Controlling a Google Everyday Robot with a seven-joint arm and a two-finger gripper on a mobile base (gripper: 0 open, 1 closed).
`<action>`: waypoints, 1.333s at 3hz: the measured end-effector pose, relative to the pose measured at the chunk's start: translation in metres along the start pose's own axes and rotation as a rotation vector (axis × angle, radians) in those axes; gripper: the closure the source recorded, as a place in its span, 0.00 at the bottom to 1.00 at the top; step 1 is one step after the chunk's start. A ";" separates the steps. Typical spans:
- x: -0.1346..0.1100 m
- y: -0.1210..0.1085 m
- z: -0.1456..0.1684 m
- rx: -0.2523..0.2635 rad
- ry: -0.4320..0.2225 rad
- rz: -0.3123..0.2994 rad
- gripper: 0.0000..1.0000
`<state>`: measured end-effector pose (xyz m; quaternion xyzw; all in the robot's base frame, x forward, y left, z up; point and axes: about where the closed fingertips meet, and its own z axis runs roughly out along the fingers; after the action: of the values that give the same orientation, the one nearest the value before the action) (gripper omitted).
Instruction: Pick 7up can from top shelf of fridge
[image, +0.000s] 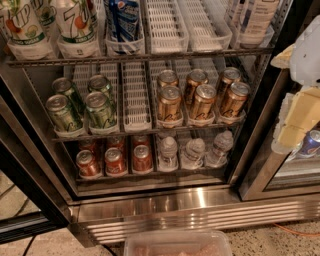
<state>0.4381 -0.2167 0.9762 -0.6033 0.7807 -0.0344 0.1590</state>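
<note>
The gripper (298, 117) hangs at the right edge of the frame, a pale cream and white shape in front of the dark door frame, level with the middle rack and outside the open compartment. From where I stand I cannot tell whether it is set wide or narrow, but it holds nothing. Just behind it, through the neighbouring glass, sits a blue can (312, 142). Moving left, bronze cans (200, 97) and then dark-green cans (80, 105) fill the middle rack. The 7up can (75, 22) stands well apart from the gripper, in the upper left of the frame, at the front of the top shelf (150, 57) of the fridge (200, 215). A Pepsi can (122, 20) stands just to its right and a similar white can (22, 27) to its left. This looks like the approach step, with the reach not yet begun. The next move calls for travel up and far left, then a straight entry above the front rail, lined up between the two neighbours.
</note>
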 end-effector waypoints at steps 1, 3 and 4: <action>0.000 0.000 0.000 0.000 0.000 0.000 0.00; -0.092 0.049 0.028 -0.008 -0.196 -0.016 0.00; -0.156 0.073 0.022 0.026 -0.278 -0.099 0.00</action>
<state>0.4109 -0.0449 0.9699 -0.6380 0.7200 0.0316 0.2713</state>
